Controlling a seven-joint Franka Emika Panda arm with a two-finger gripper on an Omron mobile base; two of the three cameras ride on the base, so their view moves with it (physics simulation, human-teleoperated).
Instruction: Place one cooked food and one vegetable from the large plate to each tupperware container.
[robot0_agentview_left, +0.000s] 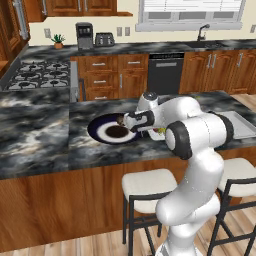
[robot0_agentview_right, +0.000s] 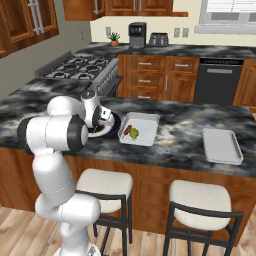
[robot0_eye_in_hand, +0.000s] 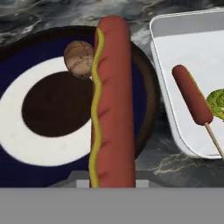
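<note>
My gripper (robot0_eye_in_hand: 112, 180) is shut on a long red hot dog (robot0_eye_in_hand: 113, 100) with a yellow mustard line, held just above the right half of the large plate (robot0_eye_in_hand: 17, 173). A brown round mushroom (robot0_eye_in_hand: 79, 59) lies on the plate beside the hot dog. Right of the plate, the near tupperware container (robot0_eye_in_hand: 192, 52) holds a corn dog (robot0_eye_in_hand: 191, 94) on a stick and a green leafy vegetable (robot0_eye_in_hand: 217, 103). From the base, the gripper (robot0_agentview_left: 126, 121) hangs over the plate (robot0_agentview_left: 100, 131). The second container (robot0_agentview_right: 221, 145) lies further right on the counter, with nothing in it.
The plate and containers rest on a dark marble island (robot0_agentview_right: 180, 125) with two white stools (robot0_agentview_right: 105, 184) at its front edge. A stove (robot0_agentview_left: 32, 75), coffee machine (robot0_agentview_left: 84, 35) and toaster (robot0_agentview_left: 104, 39) stand along the far counter.
</note>
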